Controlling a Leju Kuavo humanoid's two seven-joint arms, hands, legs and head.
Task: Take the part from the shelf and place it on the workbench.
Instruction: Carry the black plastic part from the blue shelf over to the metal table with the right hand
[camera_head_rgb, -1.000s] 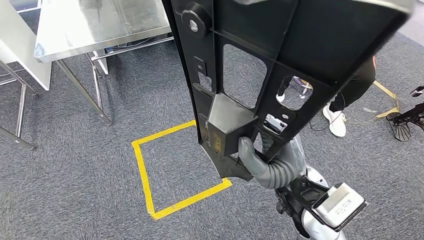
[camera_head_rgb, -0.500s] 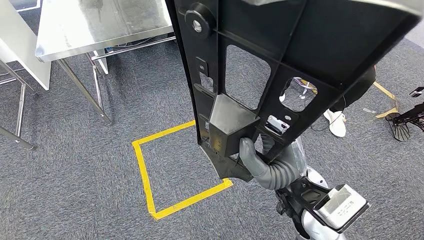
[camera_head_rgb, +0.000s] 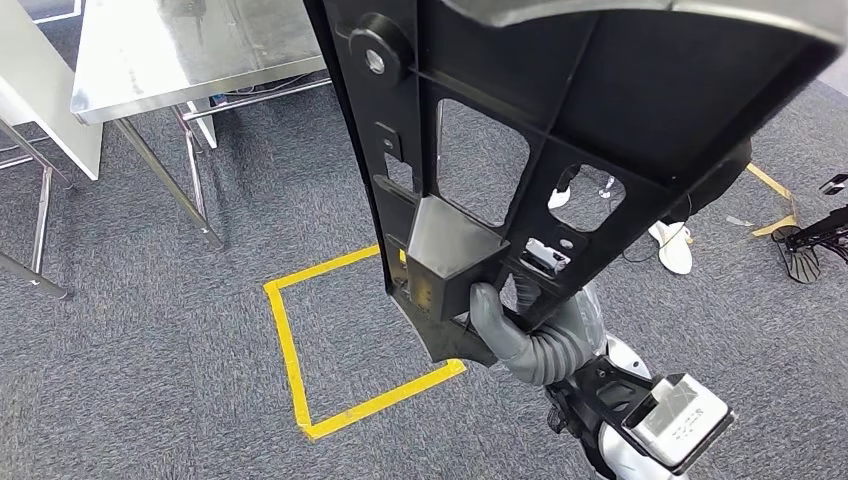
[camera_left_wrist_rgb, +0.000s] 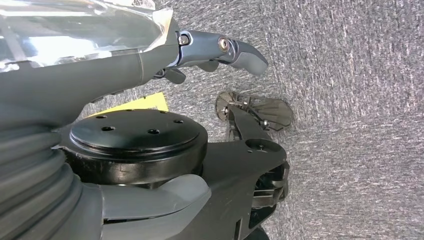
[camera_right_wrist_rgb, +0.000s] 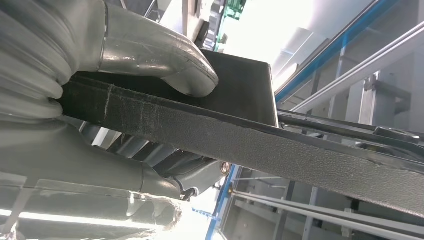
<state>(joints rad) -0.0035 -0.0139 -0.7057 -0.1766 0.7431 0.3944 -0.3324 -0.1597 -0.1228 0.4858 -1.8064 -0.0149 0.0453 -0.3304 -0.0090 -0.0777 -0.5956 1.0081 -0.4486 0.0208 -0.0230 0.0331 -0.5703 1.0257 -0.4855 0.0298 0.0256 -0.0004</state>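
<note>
While my right hand (camera_head_rgb: 500, 325) grips the black part (camera_head_rgb: 560, 110) by its lower end above the yellow floor square (camera_head_rgb: 330, 345), my left hand (camera_left_wrist_rgb: 150, 65) hangs released.

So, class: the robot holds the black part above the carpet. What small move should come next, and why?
Probably carry the black part toward the steel workbench. The right hand grips its lower end, it hangs over carpet, and the workbench stands off to the front-left.

Big black plastic part (camera_head_rgb: 560, 110), upright, cutouts.
</note>
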